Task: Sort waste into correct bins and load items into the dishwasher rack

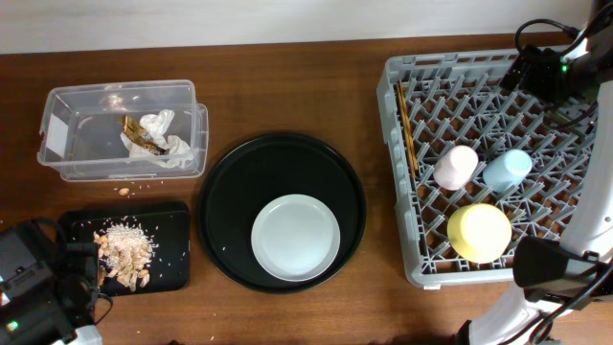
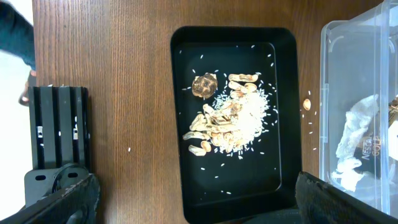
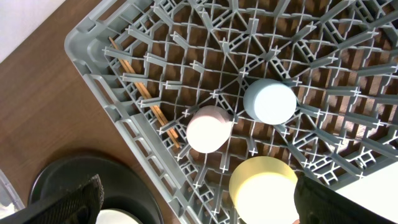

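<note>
Tissue and wrapper lay binned, food scraps not; pink cup (image 1: 456,166), light-blue cup (image 1: 507,171), yellow bowl (image 1: 479,232), wooden chopsticks (image 1: 406,134) sat racked; round pale-grey plate (image 1: 296,237) awaited loading; left pincer (image 2: 199,214), right pincer (image 3: 199,211) gaped empty.

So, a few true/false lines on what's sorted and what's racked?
1. The plate is loaded in the rack. False: it sits on the round black tray, outside the rack.
2. The pink cup and light-blue cup sit side by side in the rack. True.
3. The food scraps are in the clear tub. False: they lie in the small black tray; the tub holds the tissue and wrapper.
4. The chopsticks lie in the rack, along its side nearest the round tray. True.
</note>
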{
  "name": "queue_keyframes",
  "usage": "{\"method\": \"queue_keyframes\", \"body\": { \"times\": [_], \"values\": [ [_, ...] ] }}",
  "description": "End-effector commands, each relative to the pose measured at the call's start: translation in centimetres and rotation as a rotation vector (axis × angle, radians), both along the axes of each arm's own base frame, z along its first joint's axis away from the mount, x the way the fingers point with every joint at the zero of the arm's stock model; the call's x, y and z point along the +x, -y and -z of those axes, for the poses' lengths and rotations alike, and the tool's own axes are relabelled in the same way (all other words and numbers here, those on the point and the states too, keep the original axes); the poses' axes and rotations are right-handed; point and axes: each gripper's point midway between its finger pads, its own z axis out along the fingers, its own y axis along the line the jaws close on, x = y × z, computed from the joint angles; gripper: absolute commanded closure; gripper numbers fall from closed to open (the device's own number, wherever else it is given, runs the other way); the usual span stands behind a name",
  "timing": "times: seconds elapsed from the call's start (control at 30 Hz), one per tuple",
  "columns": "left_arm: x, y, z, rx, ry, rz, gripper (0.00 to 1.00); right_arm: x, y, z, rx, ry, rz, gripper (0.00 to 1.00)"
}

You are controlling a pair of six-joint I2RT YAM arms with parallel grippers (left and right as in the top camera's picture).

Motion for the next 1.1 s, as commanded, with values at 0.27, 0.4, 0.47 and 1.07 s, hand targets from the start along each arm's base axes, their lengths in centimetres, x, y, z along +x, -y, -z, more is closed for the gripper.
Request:
{"method": "queue_keyframes", "body": {
  "times": [0.27, 0.4, 0.47, 1.07],
  "values": [
    [0.2, -0.5, 1.6, -0.043, -0.075, -0.02, 0.01, 0.7, -5.2, -1.4, 0.286, 0.074, -0.108, 0.01],
    [0.3, -0.6, 2.0, -0.056, -0.094, -0.02, 0.01, 0.7, -9.2, -3.5, 0.429, 0.182, -0.374, 0.11],
    [0.3, -0.6, 2.1, -0.058, -0.097, -0.02, 0.01, 0.3, -9.4, -4.1, 0.43, 0.199, -0.384, 0.12],
    [0.4, -0.6, 2.1, -0.06, -0.1, -0.02, 0.01, -15.9, -11.9, -7.1, 0.137, 0.278, -0.399, 0.01]
  ]
}}
